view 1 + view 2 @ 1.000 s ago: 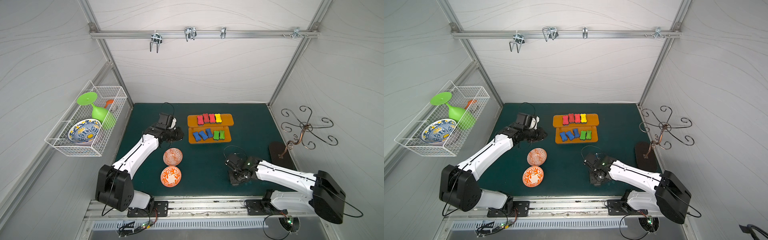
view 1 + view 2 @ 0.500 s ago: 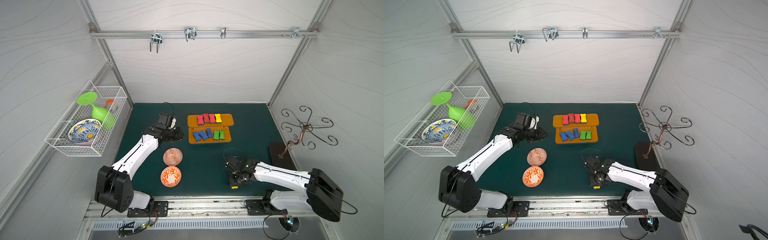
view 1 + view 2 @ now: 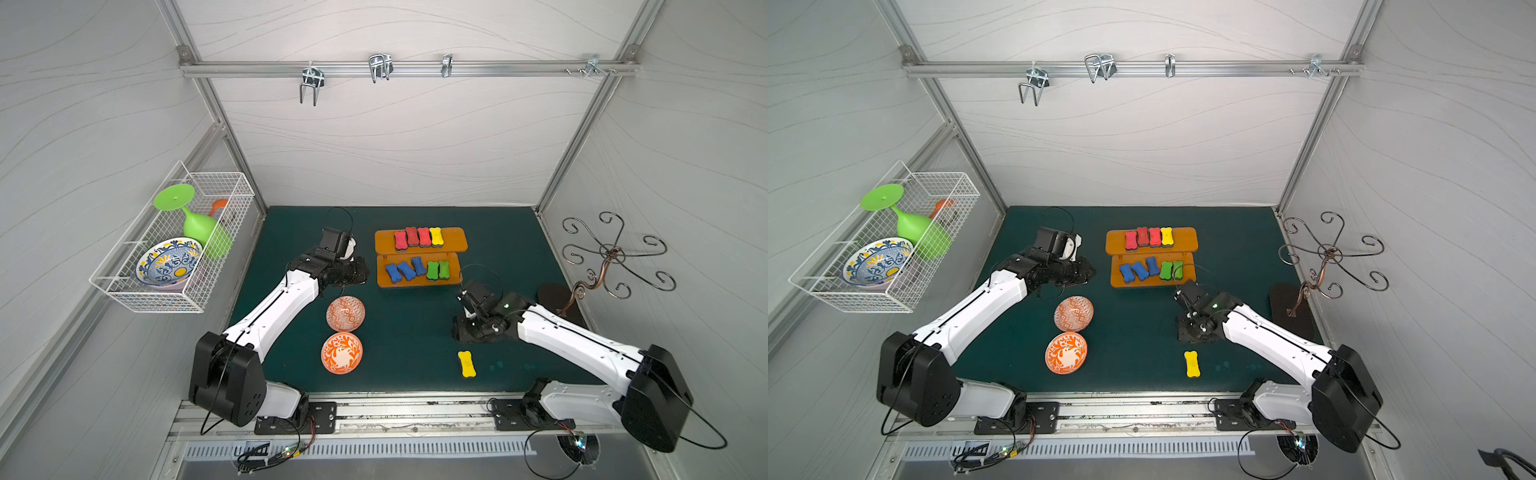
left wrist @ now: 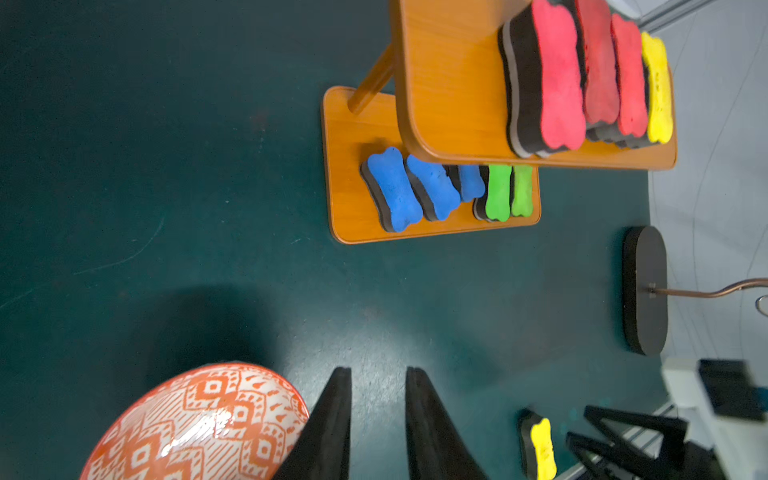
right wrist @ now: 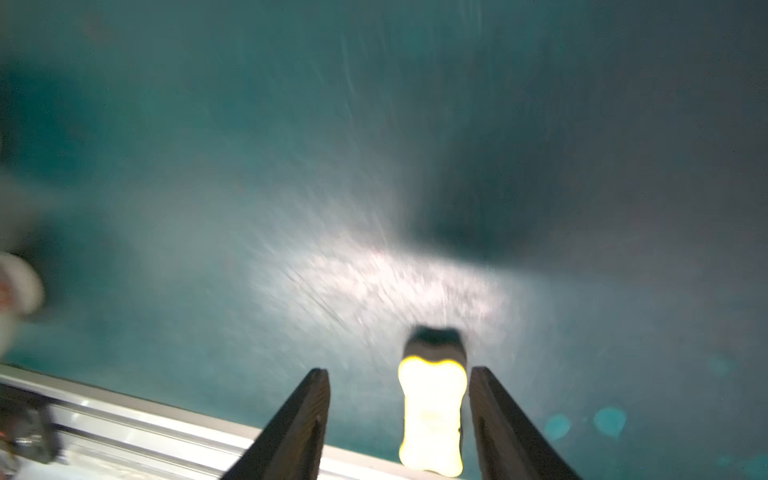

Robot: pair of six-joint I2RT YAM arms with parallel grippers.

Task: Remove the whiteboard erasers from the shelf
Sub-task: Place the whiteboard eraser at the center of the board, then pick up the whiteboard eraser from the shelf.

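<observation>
The orange shelf [image 3: 453, 245] stands at the back middle of the green mat. Its upper board carries three red erasers [image 3: 411, 238] and a yellow one [image 3: 436, 236]. Three blue erasers [image 3: 405, 270] and two green ones [image 3: 438, 270] lie on the lower board. Another yellow eraser [image 3: 466, 363] lies flat on the mat near the front edge. My right gripper [image 3: 461, 332] hovers just behind it, open; in the right wrist view the yellow eraser [image 5: 432, 415] shows below the spread fingers, untouched. My left gripper [image 3: 361, 272] waits left of the shelf, its fingers a narrow gap apart and empty.
Two orange patterned bowls [image 3: 345, 313] [image 3: 341, 353] sit left of centre, close to the left arm. A dark-based metal hook stand [image 3: 557, 297] is at the right. A white wire basket [image 3: 124, 291] with a green goblet and a blue bowl hangs on the left wall.
My right gripper opened and let go of the yellow eraser, which now lies on the mat. The gripper has pulled back from the front edge. The left arm has not moved.
</observation>
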